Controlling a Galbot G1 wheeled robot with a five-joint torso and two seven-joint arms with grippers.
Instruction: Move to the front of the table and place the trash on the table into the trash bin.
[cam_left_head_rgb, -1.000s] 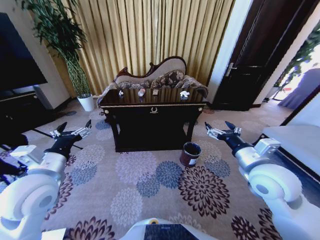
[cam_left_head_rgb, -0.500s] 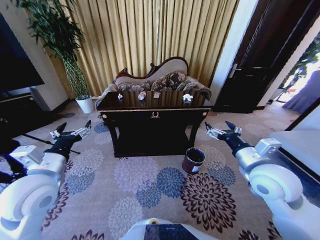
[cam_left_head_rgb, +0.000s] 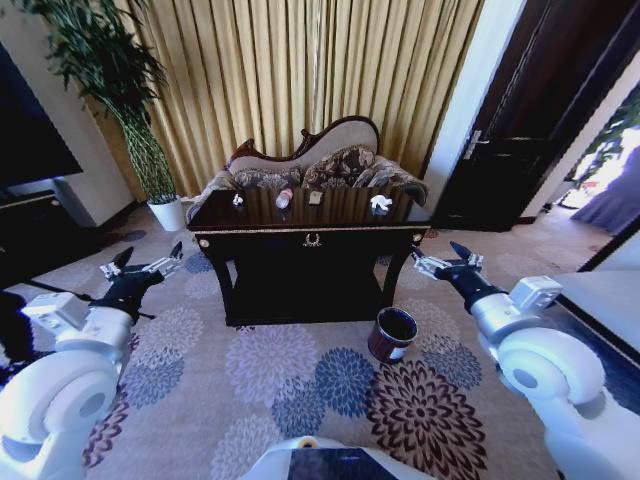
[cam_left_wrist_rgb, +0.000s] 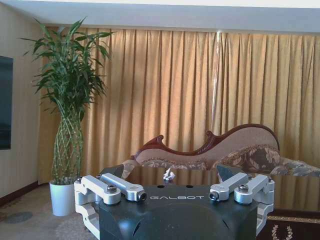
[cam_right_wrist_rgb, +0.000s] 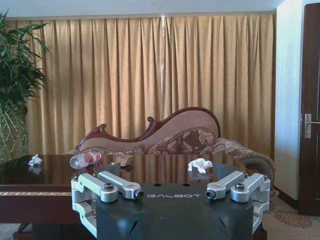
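1. The long dark glossy wooden table (cam_left_head_rgb: 310, 240) stood ahead; both arms were held forward short of its front edge, the left gripper (cam_left_head_rgb: 140, 268) and right gripper (cam_left_head_rgb: 446, 262) released and empty.
2. The clear plastic bottle with a red cap (cam_left_head_rgb: 284, 198) lay on its side near the back edge; it looked light, smooth and likely to roll, best pinched across its middle.
3. The white crumpled scrap (cam_left_head_rgb: 380, 203) near the table's right end looked soft and easily squeezed.
4. The small round maroon trash bin (cam_left_head_rgb: 392, 334) stood on the carpet by the front right leg.
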